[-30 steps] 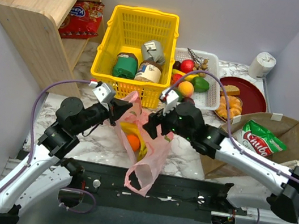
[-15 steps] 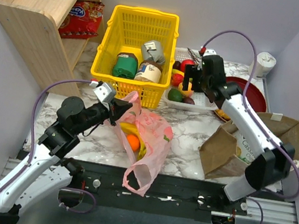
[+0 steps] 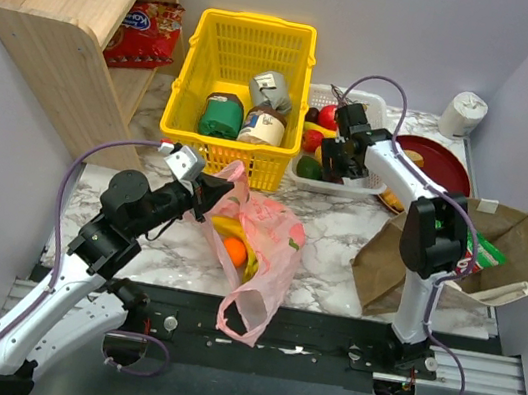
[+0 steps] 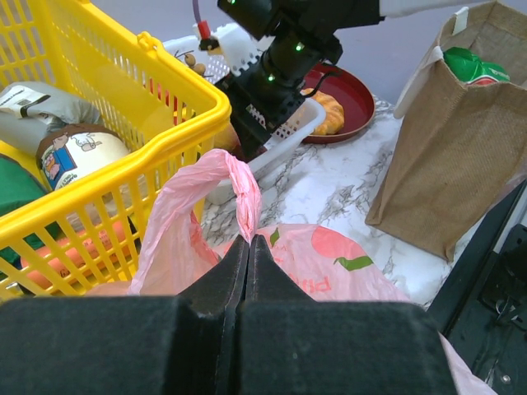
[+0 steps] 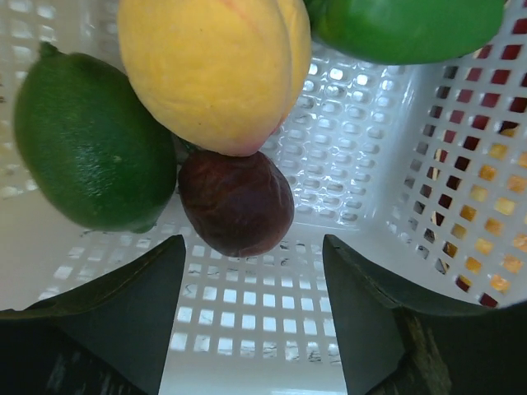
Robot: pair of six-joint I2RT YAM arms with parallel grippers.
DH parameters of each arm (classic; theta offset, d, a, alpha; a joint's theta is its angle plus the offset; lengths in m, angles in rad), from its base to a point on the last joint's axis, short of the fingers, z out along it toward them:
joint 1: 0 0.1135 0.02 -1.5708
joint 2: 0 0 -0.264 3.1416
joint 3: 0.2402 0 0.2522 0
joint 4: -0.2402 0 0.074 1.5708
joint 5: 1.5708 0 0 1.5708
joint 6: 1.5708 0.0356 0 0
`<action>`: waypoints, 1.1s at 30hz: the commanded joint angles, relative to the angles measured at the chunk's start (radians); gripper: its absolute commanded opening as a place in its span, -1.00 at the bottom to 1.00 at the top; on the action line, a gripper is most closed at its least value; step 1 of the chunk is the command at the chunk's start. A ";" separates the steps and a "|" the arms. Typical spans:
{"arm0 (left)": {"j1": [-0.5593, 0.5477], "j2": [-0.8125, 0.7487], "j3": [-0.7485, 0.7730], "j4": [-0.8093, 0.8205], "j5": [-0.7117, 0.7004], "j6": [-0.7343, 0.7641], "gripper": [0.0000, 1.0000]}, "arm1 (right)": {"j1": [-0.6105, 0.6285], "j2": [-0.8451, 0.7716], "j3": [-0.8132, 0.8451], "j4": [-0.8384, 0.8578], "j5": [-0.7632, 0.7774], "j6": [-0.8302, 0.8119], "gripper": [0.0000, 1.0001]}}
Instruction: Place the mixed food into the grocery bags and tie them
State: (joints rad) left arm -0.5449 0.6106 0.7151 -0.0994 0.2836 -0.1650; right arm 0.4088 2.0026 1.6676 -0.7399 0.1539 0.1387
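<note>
- Pinching with left gripper (image 4: 247, 247), jaws pressed fully together on loop handle (image 4: 240, 179) of pink plastic bag (image 3: 274, 245), lifting that loop just in front of yellow basket (image 3: 233, 142); staying exactly as a second ago.
- Reaching with right gripper (image 5: 255, 325) down into white perforated tray (image 5: 395, 206) at the far side of marble table (image 3: 338, 240), jaws standing apart and gripping nothing; having swung there from beside the pink bag's mouth, close to the left gripper, a second ago.
- Leaving brown paper bag (image 3: 511, 247) unmoved at the table's right, mouth open.
- Keeping the pink plastic bag lying on the marble between both arms, unchanged in place.
- Showing less of green crisp packet (image 4: 476, 64) from above than a second ago, right forearm now crossing in front; resting inside the paper bag, peeking over the rim in the left wrist view.
- Holding bananas (image 3: 227, 224) and orange fruit (image 3: 235, 250) inside the pink bag, touching, neither shifting.
- Hovering just short of dark purple fruit (image 5: 236, 202), tucked under yellow peach (image 5: 214, 74) and beside lime (image 5: 90, 140), all three touching.
</note>
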 commanded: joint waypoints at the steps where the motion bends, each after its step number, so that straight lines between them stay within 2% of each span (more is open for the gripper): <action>1: -0.003 -0.011 0.004 0.012 -0.008 -0.005 -1.00 | -0.001 0.061 0.044 -0.036 0.015 -0.016 0.50; 8: -0.001 -0.011 0.004 0.009 -0.004 -0.007 -1.00 | -0.007 0.128 0.040 0.042 -0.068 -0.036 0.47; 12: -0.003 -0.015 0.001 0.010 -0.008 -0.004 -1.00 | -0.007 0.125 0.023 0.062 -0.073 -0.044 0.08; 13: -0.003 -0.014 0.001 0.010 -0.008 -0.002 -1.00 | -0.007 0.099 0.018 0.054 -0.071 -0.045 -0.09; 16: -0.001 -0.014 0.003 0.010 -0.009 -0.002 -1.00 | -0.007 -0.006 -0.022 0.036 -0.033 -0.054 -0.28; 19: -0.003 -0.014 0.001 0.012 -0.006 -0.004 -1.00 | 0.010 -0.120 -0.064 0.005 0.051 -0.062 -0.31; 21: -0.003 -0.012 0.001 0.015 -0.004 -0.008 -1.00 | 0.048 -0.256 -0.115 0.020 0.105 -0.088 -0.31; 23: -0.001 -0.011 0.003 0.015 -0.004 -0.008 -1.00 | 0.099 -0.403 -0.178 0.113 0.110 -0.115 -0.36; 27: -0.001 -0.009 0.003 0.014 -0.006 -0.005 -1.00 | 0.183 -0.600 -0.377 0.350 -0.148 -0.113 -0.46; 29: -0.001 -0.011 0.003 0.010 -0.014 -0.002 -1.00 | 0.258 -0.636 -0.457 0.465 -0.262 -0.093 -0.45; 33: -0.001 -0.006 0.004 0.010 -0.017 -0.001 -1.00 | 0.389 -0.610 -0.477 0.586 -0.463 -0.042 -0.45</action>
State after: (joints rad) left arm -0.5453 0.6075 0.7151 -0.0994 0.2829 -0.1661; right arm 0.6998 1.3209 1.2407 -0.3367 -0.0505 0.0551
